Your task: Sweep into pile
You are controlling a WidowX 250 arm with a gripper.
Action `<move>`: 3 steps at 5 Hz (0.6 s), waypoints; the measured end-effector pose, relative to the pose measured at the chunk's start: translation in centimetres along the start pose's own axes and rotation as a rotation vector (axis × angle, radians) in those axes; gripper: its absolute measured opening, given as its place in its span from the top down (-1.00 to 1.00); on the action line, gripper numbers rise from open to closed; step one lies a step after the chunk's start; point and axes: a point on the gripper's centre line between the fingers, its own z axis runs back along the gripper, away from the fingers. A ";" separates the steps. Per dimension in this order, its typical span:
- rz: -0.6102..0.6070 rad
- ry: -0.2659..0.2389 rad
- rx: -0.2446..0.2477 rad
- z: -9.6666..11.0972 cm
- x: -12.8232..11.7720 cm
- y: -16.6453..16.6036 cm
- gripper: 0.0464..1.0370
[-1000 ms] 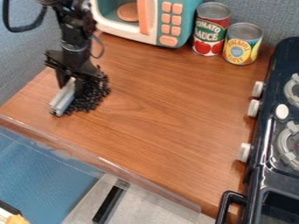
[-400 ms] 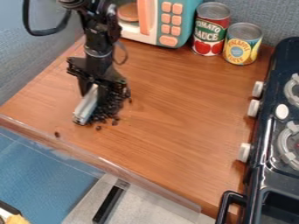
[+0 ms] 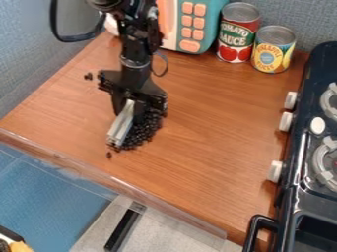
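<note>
Camera view, gripper [image 3: 129, 105] clamped on grey bar [image 3: 120, 127], dark beads [image 3: 144, 131] heaped beside it

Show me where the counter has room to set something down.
Widest: the wooden counter between the dark pile and the stove, below the two cans. Smaller: left in the picture, between the stray bits and the front edge. Crowded: around the end effector, pale bar and pile.

Toy microwave [image 3: 208, 24] behind two cans [image 3: 239, 34]; black stove [image 3: 299, 162] right.
</note>
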 end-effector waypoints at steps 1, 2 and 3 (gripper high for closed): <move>0.014 0.007 -0.018 0.3 -0.1 -1.6 0.33; 0.035 0.021 -0.029 0.4 0.1 -2.7 0.33; 0.017 0.019 -0.034 0.5 0.2 -4.2 0.33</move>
